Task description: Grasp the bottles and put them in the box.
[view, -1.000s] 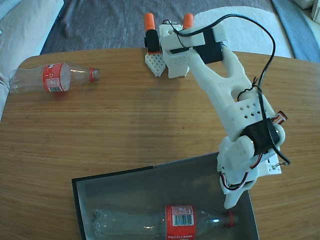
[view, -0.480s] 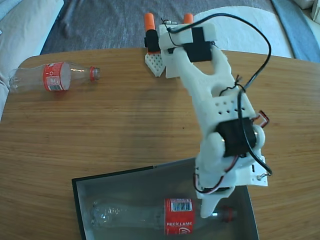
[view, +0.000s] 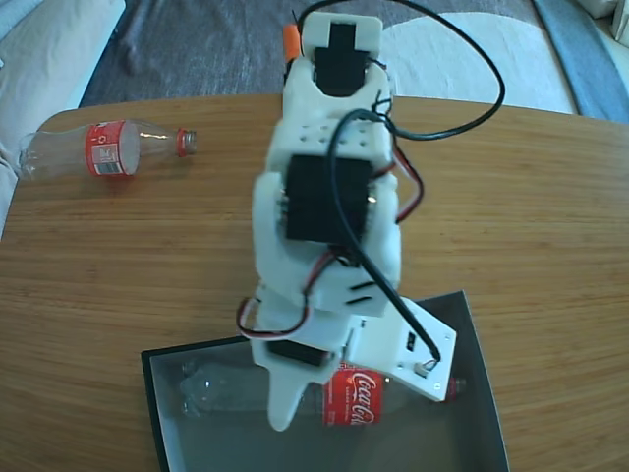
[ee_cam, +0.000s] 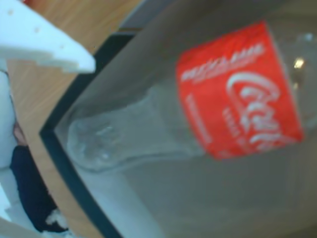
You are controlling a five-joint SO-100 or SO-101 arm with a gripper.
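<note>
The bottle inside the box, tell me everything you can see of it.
The clear plastic Coca-Cola bottle lies on its side on the grey floor of the shallow black-walled box. It looks empty, with a red wrap label in white script around its middle and a lobed base pointing left in the fixed view. A bit of red, probably its cap ring, shows at the right end. The white arm crosses over it there; whether the hand touches it cannot be told.

White arm stretched forward and down, black servos, looped cable, tool (view: 295,398) tip pointing downward, jaws parted

Two bottles (view: 108,149) (view: 349,398), one box (view: 472,334), one table (view: 147,256).
</note>
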